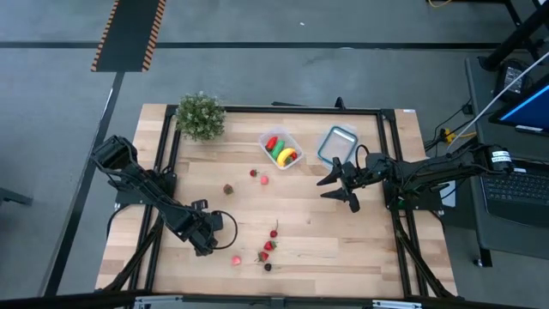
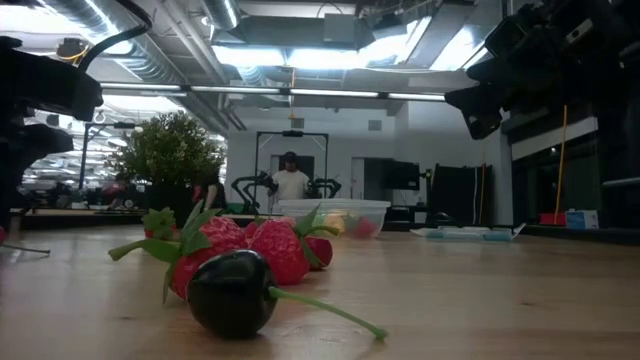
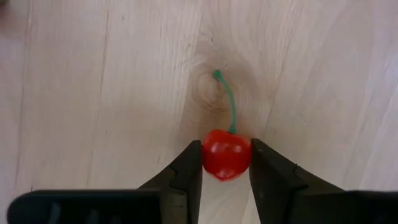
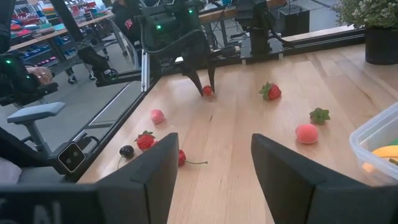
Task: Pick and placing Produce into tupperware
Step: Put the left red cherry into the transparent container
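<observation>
wooden table [image 1: 360, 257]: strawberries [image 1: 268, 247], red cherry [image 1: 268, 267] in left pincer [image 1: 210, 247]

A bushy green potted plant [image 1: 200, 115] stands at the far left corner of the wooden table [image 1: 300, 245]. A clear lid with a blue rim [image 1: 336, 143] lies near the far right edge. Beyond the table's right side sits a laptop [image 1: 517, 190] with a lit screen. In the low view a person [image 2: 290, 181] stands far back in the room
</observation>
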Available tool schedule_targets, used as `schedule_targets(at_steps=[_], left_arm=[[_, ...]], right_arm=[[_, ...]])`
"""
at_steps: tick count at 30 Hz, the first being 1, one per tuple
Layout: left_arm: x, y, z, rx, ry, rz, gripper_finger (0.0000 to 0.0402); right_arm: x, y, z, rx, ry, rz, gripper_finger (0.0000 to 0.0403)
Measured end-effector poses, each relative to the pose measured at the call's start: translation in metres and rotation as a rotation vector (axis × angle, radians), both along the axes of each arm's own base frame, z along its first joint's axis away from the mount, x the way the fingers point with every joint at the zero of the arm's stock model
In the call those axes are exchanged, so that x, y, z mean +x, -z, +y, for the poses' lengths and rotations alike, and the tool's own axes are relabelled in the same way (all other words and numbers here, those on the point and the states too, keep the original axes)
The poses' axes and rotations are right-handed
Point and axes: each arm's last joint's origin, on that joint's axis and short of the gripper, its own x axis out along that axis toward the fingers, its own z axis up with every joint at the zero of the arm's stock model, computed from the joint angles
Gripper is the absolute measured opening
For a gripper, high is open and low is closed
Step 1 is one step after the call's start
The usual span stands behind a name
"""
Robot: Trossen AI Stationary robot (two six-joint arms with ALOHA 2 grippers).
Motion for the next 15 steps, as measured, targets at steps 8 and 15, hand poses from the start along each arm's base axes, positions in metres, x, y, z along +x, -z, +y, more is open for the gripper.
schedule_targets(at_steps=[8, 15], left_arm=[[-0.001, -0.002, 0.001, 0.006, 0.048, -0.003, 0.0097], [-0.004, -0.027, 0.006, -0.029, 0.041, -0.115, 0.0097]], right_arm=[[0.0, 0.0, 0.0, 0.0, 0.0, 0.0, 0.0204], [0.0, 0.0, 0.0, 0.0, 0.0, 0.001, 0.0204]])
